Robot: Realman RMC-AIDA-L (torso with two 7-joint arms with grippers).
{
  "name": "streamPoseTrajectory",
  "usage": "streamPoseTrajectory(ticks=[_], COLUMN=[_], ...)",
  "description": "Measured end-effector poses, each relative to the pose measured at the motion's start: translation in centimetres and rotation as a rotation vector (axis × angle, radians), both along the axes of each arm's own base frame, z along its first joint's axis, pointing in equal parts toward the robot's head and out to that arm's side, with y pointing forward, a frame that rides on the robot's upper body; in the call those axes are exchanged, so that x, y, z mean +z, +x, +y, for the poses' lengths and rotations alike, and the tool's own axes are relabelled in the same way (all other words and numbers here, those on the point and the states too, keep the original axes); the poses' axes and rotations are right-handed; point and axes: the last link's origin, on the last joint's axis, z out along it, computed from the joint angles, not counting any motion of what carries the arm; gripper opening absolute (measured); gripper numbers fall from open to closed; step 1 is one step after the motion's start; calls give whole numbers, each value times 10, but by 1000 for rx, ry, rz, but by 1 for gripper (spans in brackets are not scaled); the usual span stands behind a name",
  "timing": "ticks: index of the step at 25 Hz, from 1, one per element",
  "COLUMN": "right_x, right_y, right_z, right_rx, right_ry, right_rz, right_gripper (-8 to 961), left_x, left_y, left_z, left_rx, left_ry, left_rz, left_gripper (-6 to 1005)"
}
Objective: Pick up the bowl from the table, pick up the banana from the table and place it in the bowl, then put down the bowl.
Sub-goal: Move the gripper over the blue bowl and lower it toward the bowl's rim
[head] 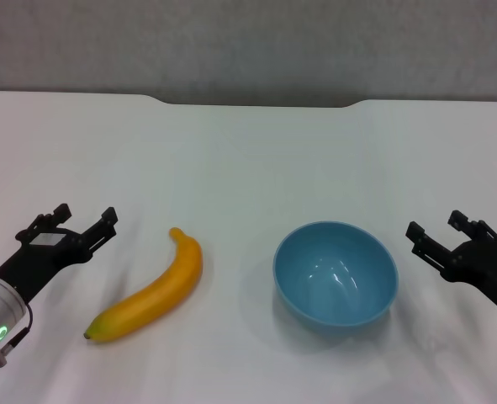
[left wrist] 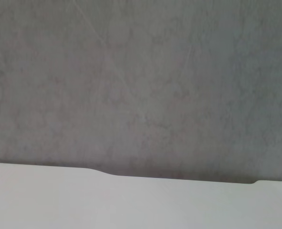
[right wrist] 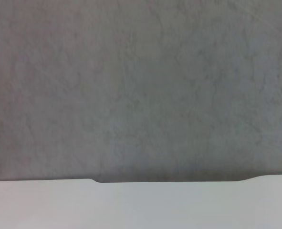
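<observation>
1. While nothing is in either grip yet, we're right at the opening step: the bowl [head: 335, 273] sits on the table [head: 248, 151] toward the right, empty, and the banana [head: 150, 289] lies to its left, the two near each other but apart.
2. Table next: plain white, broad, with a notch in its far edge; behind it a grey wall [head: 248, 42], and both wrist views show only that wall and the table's far edge.
3. Over to the right gripper [head: 434, 231]: just beside the bowl, not touching, fingers spread wide. I'd judge it takes the bowl, so it must close over the rim and lift level.
4. Left gripper [head: 83, 219]: beside the banana's upper end, fingers spread wide too, empty. Its turn looks to come after, across the banana's middle.
5. Smallest detail: the banana's greenish tip points toward the near edge.
</observation>
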Motion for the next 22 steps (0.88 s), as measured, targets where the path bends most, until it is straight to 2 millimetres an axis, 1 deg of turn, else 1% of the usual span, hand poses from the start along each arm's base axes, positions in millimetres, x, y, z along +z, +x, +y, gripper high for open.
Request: streamPoseTrajectory(ticks=[9, 12, 14, 17, 20, 22], right_x=[1, 3, 5, 6, 7, 7], right_y=[-1, -4, -8, -15, -23, -31], right_z=[1, 3, 5, 10, 17, 24], right_rx=[0, 16, 26, 42, 42, 40], right_ry=[-1, 3, 1, -19, -50, -75], right_rz=[1, 11, 19, 28, 17, -4], right_gripper=[851, 850, 850, 850, 850, 851], left_x=[1, 4, 6, 9, 17, 23], left_y=[3, 12, 22, 36, 51, 59], left_z=[0, 2, 5, 9, 12, 11], left_rx=[-15, -46, -79, -76, -59, -42], left_ry=[-24, -49, -71, -108, -105, -103], left_rz=[-25, -49, -46, 0, 67, 76], left_gripper=[873, 872, 872, 871, 870, 869])
